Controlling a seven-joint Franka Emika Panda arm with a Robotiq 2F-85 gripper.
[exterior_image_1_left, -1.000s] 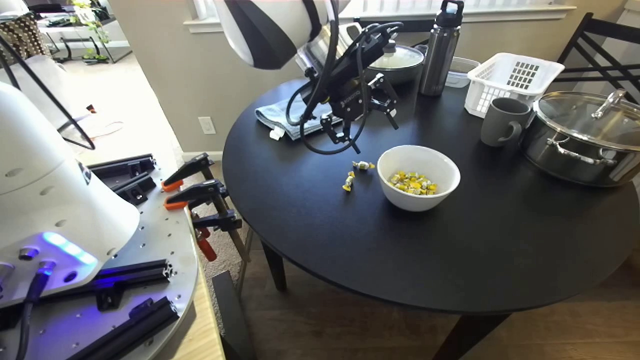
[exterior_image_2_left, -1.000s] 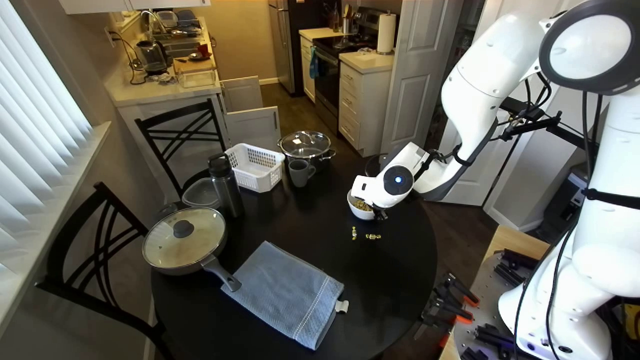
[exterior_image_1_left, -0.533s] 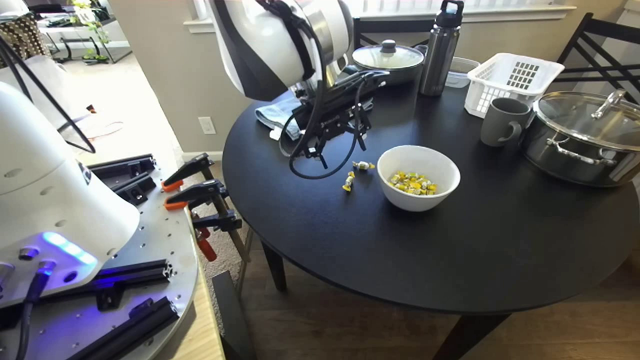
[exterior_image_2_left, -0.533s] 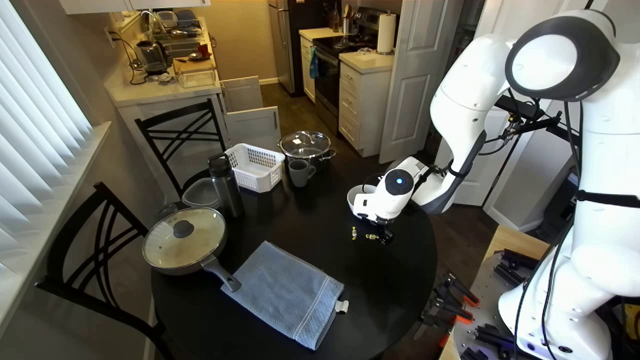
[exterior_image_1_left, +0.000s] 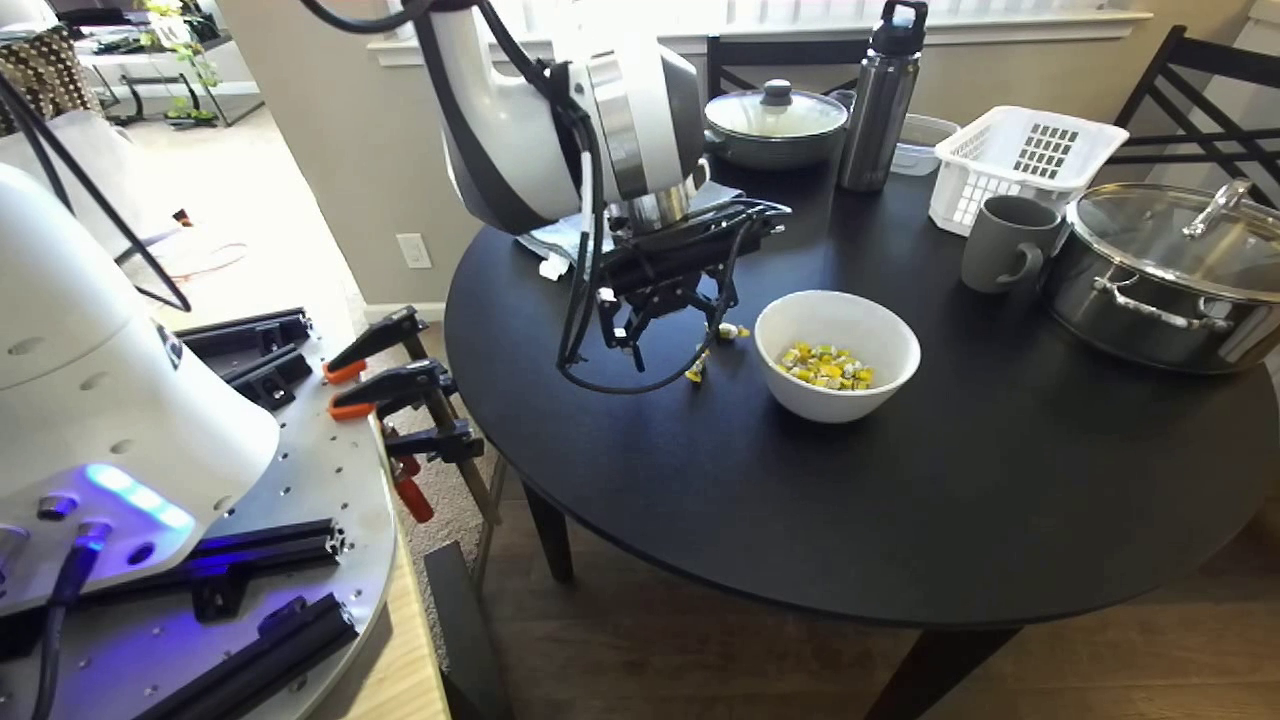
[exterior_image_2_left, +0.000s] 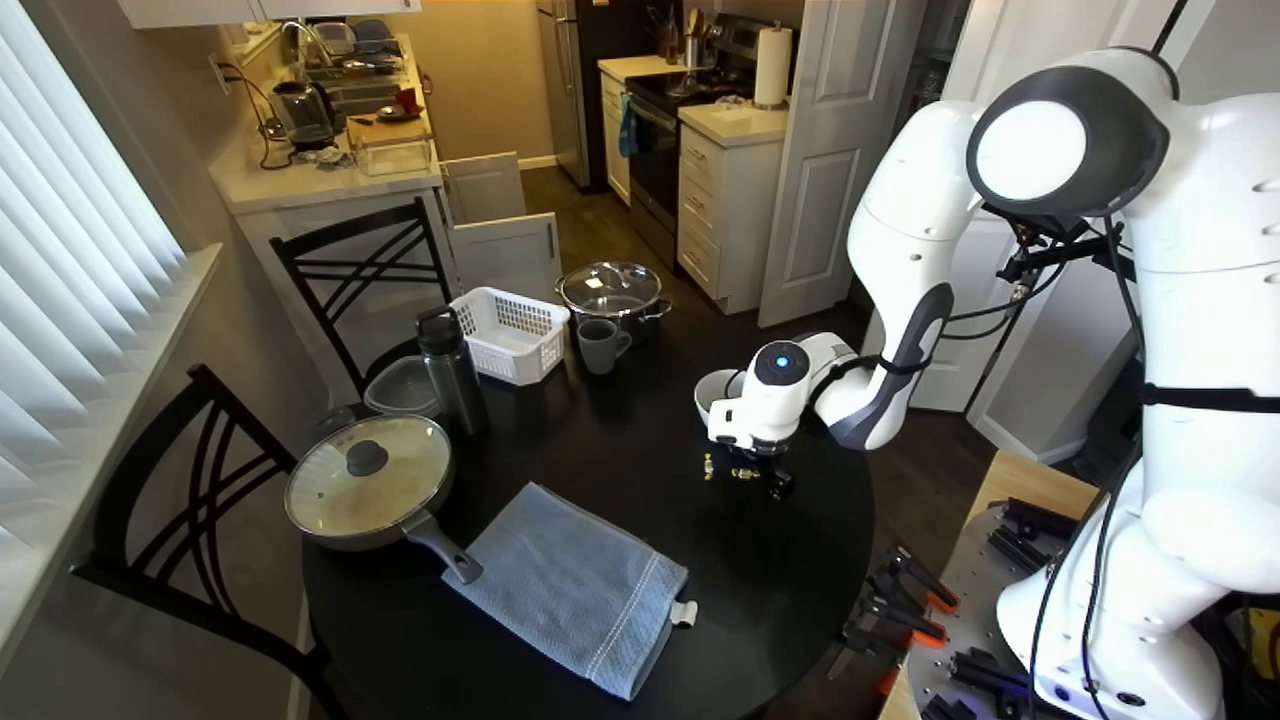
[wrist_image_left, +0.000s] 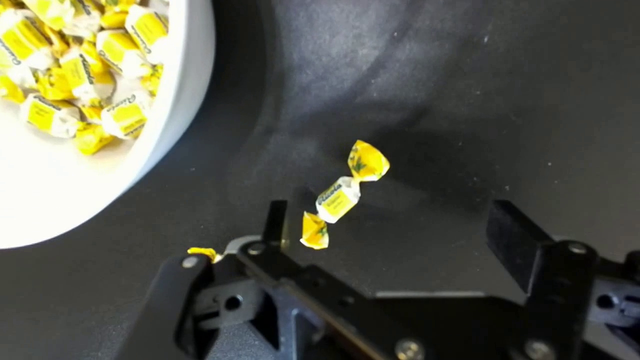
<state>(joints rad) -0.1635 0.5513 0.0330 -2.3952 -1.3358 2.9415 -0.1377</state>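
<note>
Wrapped sweet (wrist_image_left: 338, 200): yellow and white, twisted at both ends, lying on the dark round surface (exterior_image_1_left: 900, 510); the wrist view shows it between the jaws, closer to the jaw by the bowl.
Jaws: spread wide, pointing down above the surface.
White bowl (exterior_image_1_left: 832, 408): near the sweet, holding many matching sweets (wrist_image_left: 45, 117).
Second sweet (wrist_image_left: 204, 252): on the surface too, mostly hidden behind a jaw in the wrist view.
Blue-grey towel (exterior_image_2_left: 580, 590) and lidded pan (exterior_image_2_left: 345, 490): well apart from the bowl.
Bottle (exterior_image_2_left: 453, 385), white basket (exterior_image_2_left: 508, 358), grey mug (exterior_image_2_left: 598, 348), steel pot (exterior_image_1_left: 1120, 330): standing near one another.
</note>
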